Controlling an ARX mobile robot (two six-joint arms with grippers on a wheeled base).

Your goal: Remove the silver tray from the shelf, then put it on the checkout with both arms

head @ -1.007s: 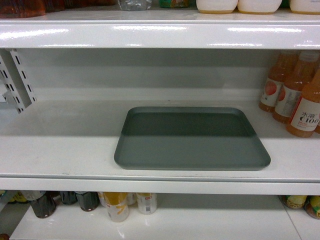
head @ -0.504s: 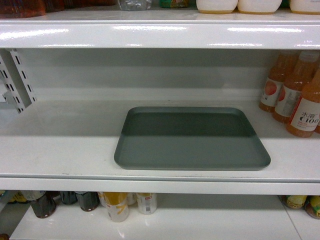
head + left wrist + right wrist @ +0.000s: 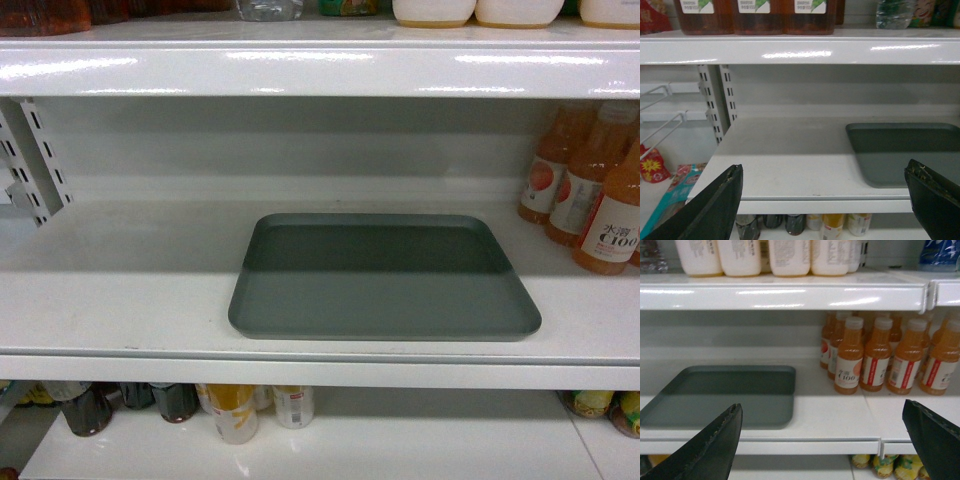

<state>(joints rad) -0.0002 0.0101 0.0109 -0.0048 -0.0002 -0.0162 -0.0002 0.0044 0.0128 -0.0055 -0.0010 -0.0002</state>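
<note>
The silver tray (image 3: 383, 277) lies flat and empty on the white shelf (image 3: 120, 290), a little right of centre, its front rim near the shelf's front edge. Neither arm shows in the head view. In the left wrist view the tray (image 3: 905, 152) sits at the right, and my left gripper (image 3: 824, 172) stands open in front of the shelf edge, short of the tray. From the right wrist, the tray (image 3: 725, 395) appears at the left, with my right gripper (image 3: 821, 412) open before the shelf edge (image 3: 790, 446). The checkout is out of view.
Orange juice bottles (image 3: 592, 190) stand on the shelf just right of the tray (image 3: 875, 355). A shelf board (image 3: 320, 65) overhangs closely above. Bottles and cans (image 3: 235, 410) fill part of the shelf below. Slotted uprights (image 3: 715, 100) and wire racks (image 3: 660, 115) are at the left.
</note>
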